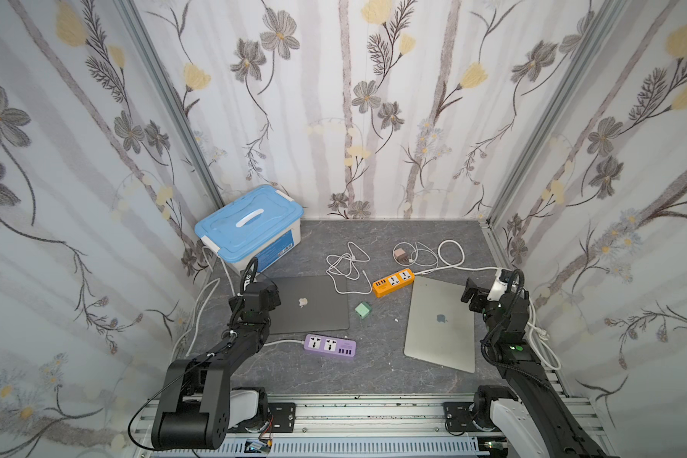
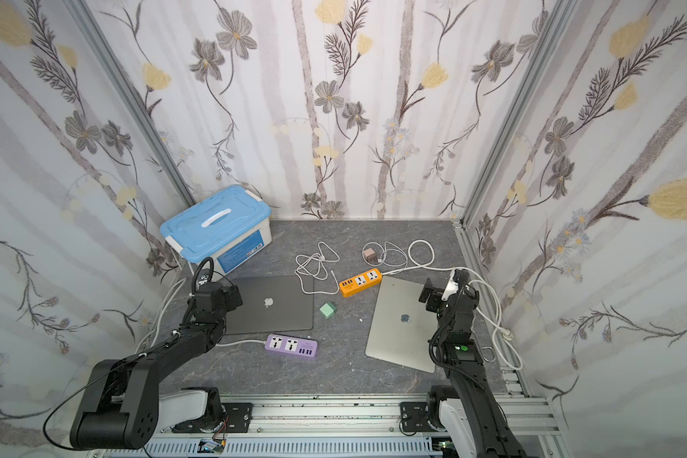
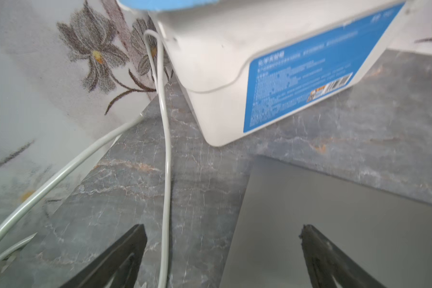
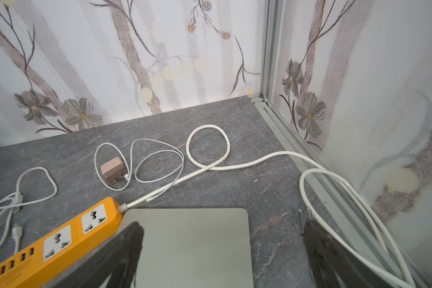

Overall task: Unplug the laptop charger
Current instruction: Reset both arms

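Our left fingers (image 3: 125, 254) and right fingers (image 4: 120, 249) both stand wide open and empty, while the beige charger (image 4: 111, 169) lies loose on the surface (image 4: 247, 117) just beyond the orange power strip (image 4: 76, 232), so a careless reach could snag the strip's looped cord (image 4: 208, 126) and drag it.

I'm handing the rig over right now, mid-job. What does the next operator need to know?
Both are open and empty: the left gripper is over a corner of the dark grey laptop, and the right gripper is over the silver laptop.
The green charger lies loose between the laptops. The beige charger lies loose near the back.
The orange power strip and purple power strip show empty sockets.
Nothing looks plugged in. Confirm that before ending.
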